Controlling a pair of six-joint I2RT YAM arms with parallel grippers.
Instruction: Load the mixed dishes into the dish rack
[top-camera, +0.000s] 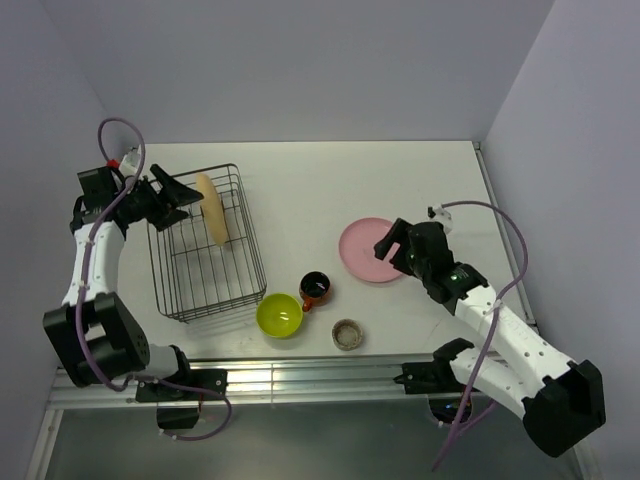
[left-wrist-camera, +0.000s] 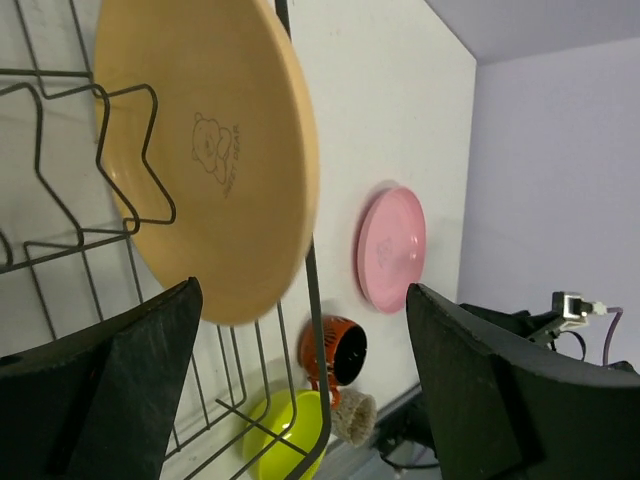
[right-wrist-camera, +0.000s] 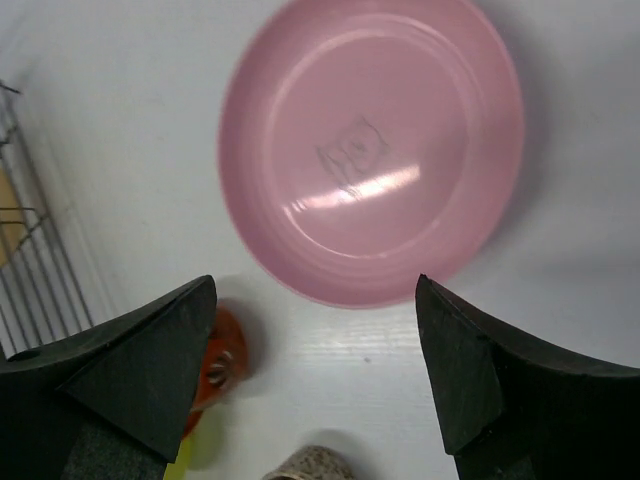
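While dish rack (top-camera: 200, 275) is holding: yellow-orange plate (top-camera: 212, 208).
Worktop (top-camera: 300, 190): pink plate (top-camera: 365, 250), bowl (top-camera: 279, 314), mug (top-camera: 315, 288), cup (top-camera: 348, 333) waiting.
Left end effector (left-wrist-camera: 300, 300), right end effector (right-wrist-camera: 315, 290): gaping wide, gripping nothing.

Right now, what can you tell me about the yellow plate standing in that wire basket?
The yellow-orange plate is round, smooth and matte, plastic by its look, with a small bear drawing and lettering printed at its centre. It stands on edge, roughly upright, toward the far end of the black wire dish rack, propped among its upright prongs. Only the wires seem to touch it; the left gripper is open beside it.
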